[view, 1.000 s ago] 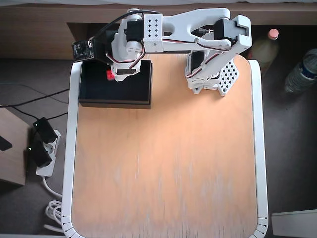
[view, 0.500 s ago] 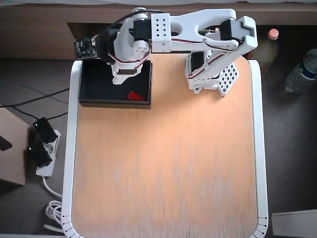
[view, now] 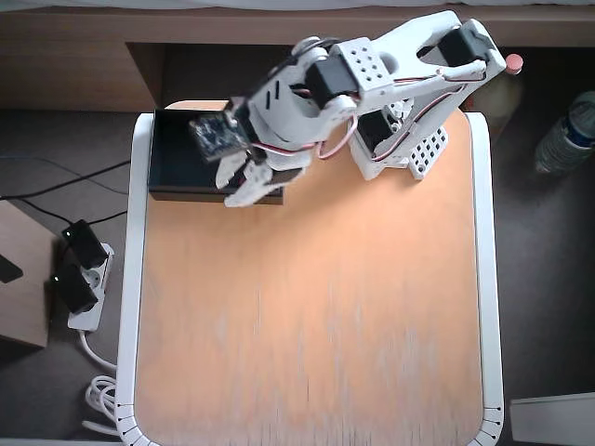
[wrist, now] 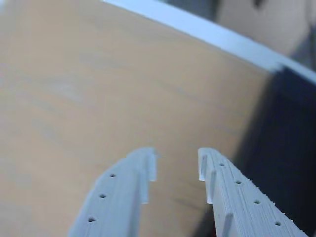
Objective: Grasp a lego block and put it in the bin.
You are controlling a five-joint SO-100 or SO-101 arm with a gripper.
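Observation:
My gripper [wrist: 177, 165] is open, and nothing shows between its two white fingers in the wrist view. In the overhead view the gripper [view: 249, 186] hangs over the front right corner of the black bin [view: 177, 153], which stands at the table's back left. In the wrist view the bin [wrist: 291, 138] is the dark shape at the right, beside the right finger. The red lego block does not show in either view. The arm covers the right part of the bin.
The wooden table top [view: 316, 316] has a white rim [view: 138, 279]. The arm's base [view: 400, 149] stands at the back right. A water bottle [view: 565, 139] and a power strip [view: 79, 279] lie on the floor off the table.

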